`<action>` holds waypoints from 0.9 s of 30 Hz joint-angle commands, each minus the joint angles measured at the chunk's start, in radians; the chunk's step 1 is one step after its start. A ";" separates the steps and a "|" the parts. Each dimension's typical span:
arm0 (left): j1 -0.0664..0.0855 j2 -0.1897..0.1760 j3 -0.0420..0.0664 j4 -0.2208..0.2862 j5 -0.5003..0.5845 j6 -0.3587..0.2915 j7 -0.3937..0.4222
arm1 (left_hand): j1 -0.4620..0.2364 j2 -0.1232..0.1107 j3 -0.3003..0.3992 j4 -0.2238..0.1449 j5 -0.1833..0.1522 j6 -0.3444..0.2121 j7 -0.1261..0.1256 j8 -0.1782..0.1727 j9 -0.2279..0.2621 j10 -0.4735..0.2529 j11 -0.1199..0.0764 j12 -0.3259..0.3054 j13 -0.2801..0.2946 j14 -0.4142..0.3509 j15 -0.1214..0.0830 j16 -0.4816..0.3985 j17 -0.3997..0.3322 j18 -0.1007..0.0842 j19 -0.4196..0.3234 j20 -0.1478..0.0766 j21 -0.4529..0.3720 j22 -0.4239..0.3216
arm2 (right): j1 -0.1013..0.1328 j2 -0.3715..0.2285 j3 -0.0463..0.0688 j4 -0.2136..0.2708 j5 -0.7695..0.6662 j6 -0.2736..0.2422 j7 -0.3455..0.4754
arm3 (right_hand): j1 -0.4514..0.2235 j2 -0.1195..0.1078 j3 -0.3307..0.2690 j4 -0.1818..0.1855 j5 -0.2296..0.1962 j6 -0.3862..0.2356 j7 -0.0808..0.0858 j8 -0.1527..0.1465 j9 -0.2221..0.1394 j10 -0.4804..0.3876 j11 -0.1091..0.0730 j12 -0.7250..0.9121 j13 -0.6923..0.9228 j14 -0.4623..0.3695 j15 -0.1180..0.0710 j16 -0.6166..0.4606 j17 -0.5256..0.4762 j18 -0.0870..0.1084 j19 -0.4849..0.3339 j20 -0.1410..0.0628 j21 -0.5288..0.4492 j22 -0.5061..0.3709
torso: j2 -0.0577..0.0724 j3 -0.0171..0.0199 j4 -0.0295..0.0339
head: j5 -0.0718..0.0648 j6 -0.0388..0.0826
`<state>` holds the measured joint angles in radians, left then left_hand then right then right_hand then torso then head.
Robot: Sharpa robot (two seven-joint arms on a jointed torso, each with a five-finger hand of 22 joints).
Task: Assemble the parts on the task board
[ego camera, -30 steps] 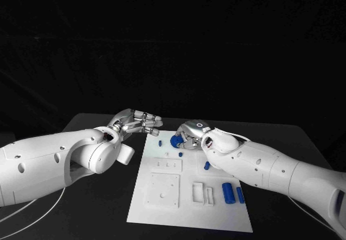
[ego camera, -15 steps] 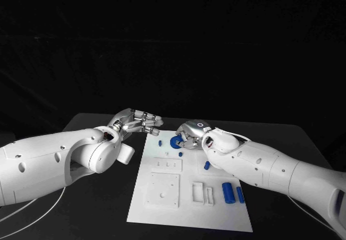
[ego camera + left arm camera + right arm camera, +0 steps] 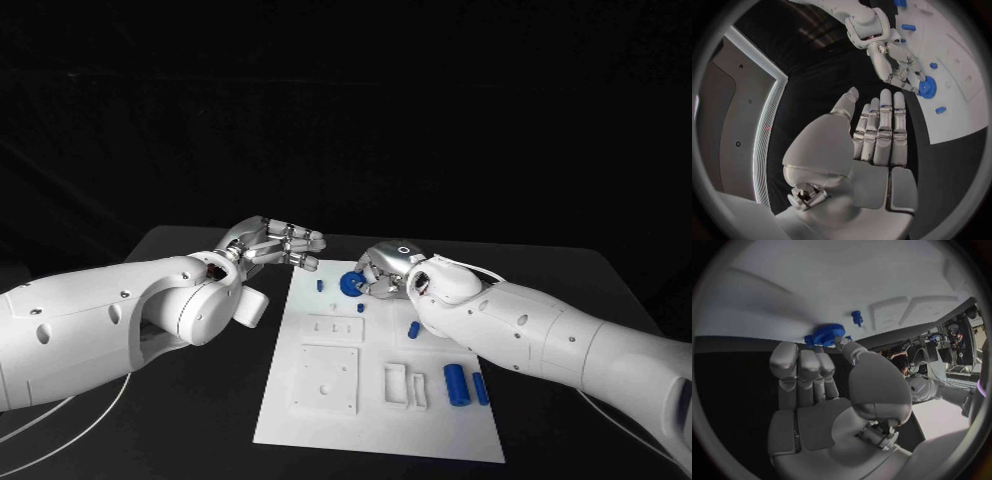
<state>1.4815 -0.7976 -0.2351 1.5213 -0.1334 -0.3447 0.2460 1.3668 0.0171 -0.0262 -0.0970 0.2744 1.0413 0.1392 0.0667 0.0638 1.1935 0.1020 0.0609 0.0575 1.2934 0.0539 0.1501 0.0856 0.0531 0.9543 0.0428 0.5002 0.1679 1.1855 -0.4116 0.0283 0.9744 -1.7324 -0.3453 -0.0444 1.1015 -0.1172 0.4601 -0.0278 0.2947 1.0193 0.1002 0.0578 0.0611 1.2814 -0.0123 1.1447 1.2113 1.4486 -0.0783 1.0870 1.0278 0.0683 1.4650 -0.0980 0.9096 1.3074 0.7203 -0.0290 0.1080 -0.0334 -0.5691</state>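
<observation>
The white task board [image 3: 329,420] lies lengthwise in the middle of the black table. A blue gear [image 3: 349,285] sits at the board's far end, and my right hand [image 3: 384,271] touches its right edge with the fingertips. In the right wrist view the gear [image 3: 828,334] is at the fingertips [image 3: 811,360] against the board [image 3: 817,285], with a small blue peg [image 3: 856,316] just beyond. My left hand [image 3: 274,244] hovers by the board's far left corner, fingers straight, holding nothing. The left wrist view shows this hand [image 3: 879,135] and, past it, the right hand [image 3: 895,65] on the gear [image 3: 926,89].
Small blue pegs [image 3: 319,287] [image 3: 359,308] [image 3: 414,329] lie on the board's far half. Two blue cylinders [image 3: 459,385] [image 3: 480,390] lie near its right edge, beside white slotted fixtures [image 3: 404,386]. A square recess [image 3: 327,379] is at the near left. A white cable [image 3: 87,415] runs over the table's left.
My right hand has shifted very slightly to the right while staying on the blue gear. The left hand and the other parts have not moved.
</observation>
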 commanded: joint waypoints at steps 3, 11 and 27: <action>0.003 0.002 0.001 0.001 -0.001 0.014 0.007 | -0.003 -0.005 0.001 0.006 0.005 -0.008 -0.002 -0.002 0.000 -0.008 0.000 -0.002 0.001 0.003 0.005 -0.005 0.001 0.000 0.005 -0.001 -0.004 -0.002 | -0.001 -0.002 0.000 -0.002 0.023 0.069 0.013 | -0.035 0.004 0.025 -0.005 0.011 0.006 -0.001 0.004 0.001 -0.004 0.002 0.006 0.003 0.000 0.000 -0.001 0.002 0.019 0.044 0.001 0.002 0.112 | 0.000 0.0000 -0.0001 | -0.001 -0.001; 0.003 0.001 0.001 0.001 -0.001 0.013 0.007 | -0.004 -0.005 0.001 0.008 0.006 -0.007 -0.002 -0.002 0.000 -0.008 0.000 -0.002 0.001 0.003 0.005 -0.005 0.001 0.000 0.005 -0.001 -0.004 -0.002 | -0.001 -0.004 0.000 -0.005 0.030 0.091 0.013 | -0.073 0.007 0.054 -0.013 0.013 0.004 0.000 0.004 0.001 -0.004 0.003 0.008 0.003 -0.001 0.001 -0.002 0.000 0.020 0.045 0.003 0.004 0.113 | 0.000 -0.0005 0.0003 | -0.001 0.000; 0.003 -0.002 0.001 0.001 -0.001 0.011 0.007 | -0.004 -0.005 0.001 0.008 0.006 -0.007 -0.002 -0.002 0.000 -0.008 0.000 -0.002 0.001 0.003 0.005 -0.005 0.001 0.000 0.005 -0.001 -0.004 -0.002 | -0.006 -0.038 0.000 0.020 0.058 0.009 0.017 | -0.082 0.004 0.063 -0.016 0.021 0.008 0.002 0.004 0.001 -0.001 0.006 0.011 0.005 0.000 0.003 0.003 0.004 0.022 0.046 0.004 0.005 0.112 | 0.000 0.0004 -0.0013 | -0.001 0.003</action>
<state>1.4815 -0.8003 -0.2352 1.5208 -0.1334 -0.3441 0.2460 1.3669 0.0171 -0.0241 -0.0949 0.2743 1.0413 0.1392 0.0667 0.0638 1.1935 0.1019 0.0609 0.0573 1.2933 0.0539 0.1501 0.0855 0.0531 0.9542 0.0427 0.5003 0.1667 1.1805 -0.4447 0.0288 0.9909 -1.6896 -0.2906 -0.0355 1.0253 -0.1121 0.5192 -0.0401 0.3138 1.0199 0.1010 0.0575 0.0639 1.2832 -0.0106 1.1501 1.2148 1.4486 -0.0783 1.0870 1.0304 0.0803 1.4650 -0.0980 0.9096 1.3073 0.7200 -0.0292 0.1073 -0.0333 -0.5673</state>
